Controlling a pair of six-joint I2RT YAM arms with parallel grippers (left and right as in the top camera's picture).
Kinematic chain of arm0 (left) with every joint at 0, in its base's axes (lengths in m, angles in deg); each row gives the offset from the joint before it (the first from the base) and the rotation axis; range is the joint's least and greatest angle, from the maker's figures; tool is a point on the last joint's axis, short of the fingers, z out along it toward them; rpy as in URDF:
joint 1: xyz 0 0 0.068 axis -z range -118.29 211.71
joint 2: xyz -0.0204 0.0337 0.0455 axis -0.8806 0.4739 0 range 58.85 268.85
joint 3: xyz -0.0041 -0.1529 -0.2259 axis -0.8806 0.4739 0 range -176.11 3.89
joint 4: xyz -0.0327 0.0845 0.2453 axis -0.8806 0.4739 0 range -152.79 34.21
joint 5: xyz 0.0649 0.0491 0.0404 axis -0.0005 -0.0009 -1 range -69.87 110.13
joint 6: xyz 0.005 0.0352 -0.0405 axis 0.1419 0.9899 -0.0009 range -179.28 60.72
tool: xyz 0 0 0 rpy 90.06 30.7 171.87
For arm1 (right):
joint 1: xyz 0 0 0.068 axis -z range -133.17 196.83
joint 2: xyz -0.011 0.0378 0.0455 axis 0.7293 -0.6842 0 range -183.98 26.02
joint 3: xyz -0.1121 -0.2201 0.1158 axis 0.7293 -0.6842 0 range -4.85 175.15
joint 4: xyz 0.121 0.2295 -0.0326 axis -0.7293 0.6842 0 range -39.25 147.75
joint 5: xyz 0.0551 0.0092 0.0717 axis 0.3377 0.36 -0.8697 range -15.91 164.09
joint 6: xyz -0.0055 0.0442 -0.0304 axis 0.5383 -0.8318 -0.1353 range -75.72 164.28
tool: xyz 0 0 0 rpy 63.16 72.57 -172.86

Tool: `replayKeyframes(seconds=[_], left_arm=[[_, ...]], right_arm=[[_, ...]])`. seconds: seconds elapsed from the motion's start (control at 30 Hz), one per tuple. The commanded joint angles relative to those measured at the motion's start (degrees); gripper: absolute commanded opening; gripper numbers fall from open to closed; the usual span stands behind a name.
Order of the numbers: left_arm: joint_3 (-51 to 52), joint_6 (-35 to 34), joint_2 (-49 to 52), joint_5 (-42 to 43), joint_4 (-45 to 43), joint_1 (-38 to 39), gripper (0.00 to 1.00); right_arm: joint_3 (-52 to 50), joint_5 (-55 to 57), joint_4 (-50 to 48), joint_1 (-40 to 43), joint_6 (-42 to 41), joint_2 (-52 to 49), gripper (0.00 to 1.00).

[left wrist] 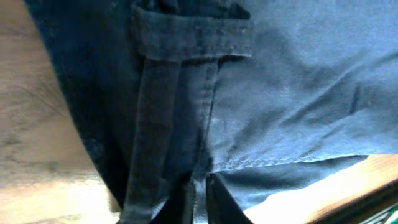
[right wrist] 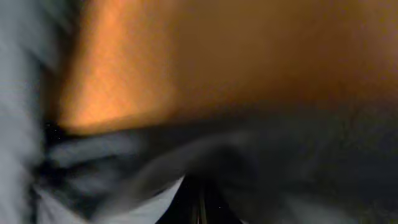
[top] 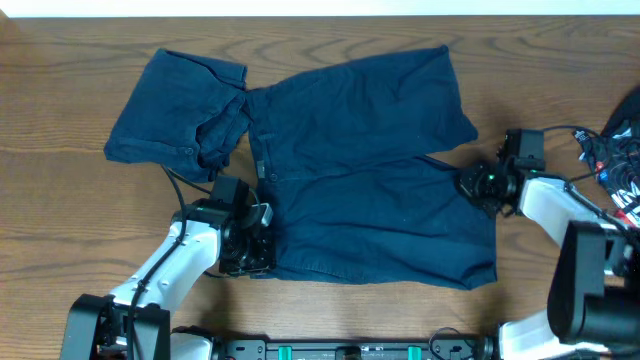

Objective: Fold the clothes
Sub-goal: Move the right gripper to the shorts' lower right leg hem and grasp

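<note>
A pair of dark navy shorts point(top: 370, 170) lies spread flat in the middle of the table, its two legs pointing right. My left gripper point(top: 255, 245) sits at the waistband's near left corner. In the left wrist view it point(left wrist: 199, 186) is shut on a thin fold of the fabric just below a belt loop point(left wrist: 168, 99). My right gripper point(top: 470, 185) is at the right edge, where the two legs part. The right wrist view is blurred, but its jaws point(right wrist: 200, 199) are closed with dark cloth point(right wrist: 298, 155) gathered around them. A second pair of shorts point(top: 170, 120) lies crumpled at the back left, overlapping the first.
Bare wooden table point(top: 60, 220) surrounds the shorts. A bundle of cables point(top: 615, 160) sits at the right edge. The arms' bases and a black rail point(top: 350, 350) line the near edge.
</note>
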Motion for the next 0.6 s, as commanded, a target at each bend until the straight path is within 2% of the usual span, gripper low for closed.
replayKeyframes(seconds=[0.0, 0.2, 0.33, 0.4, 0.43, 0.57], left_arm=[[0.4, 0.1, 0.4, -1.8, 0.0, 0.1, 0.08], [0.4, 0.1, 0.4, -2.0, 0.0, 0.1, 0.07], [0.4, 0.1, 0.4, -2.0, -0.2, 0.1, 0.1], [0.4, 0.1, 0.4, -2.0, -0.2, 0.1, 0.17], [0.4, 0.1, 0.4, -2.0, -0.2, 0.1, 0.25], [0.4, -0.1, 0.4, -1.1, 0.1, 0.1, 0.42]], right_arm=[[-0.2, 1.0, -7.3, -0.4, -3.7, -4.8, 0.01], [-0.2, 3.2, -18.0, 0.8, -9.0, -7.8, 0.01], [-0.1, -2.1, -19.2, 2.9, -4.0, -6.0, 0.01], [-0.1, -7.1, -17.9, 4.6, 1.7, -3.7, 0.02], [-0.1, -9.5, -16.3, 5.6, 4.6, -2.1, 0.04], [-0.1, -14.4, -5.2, 9.8, 12.5, 6.6, 0.08]])
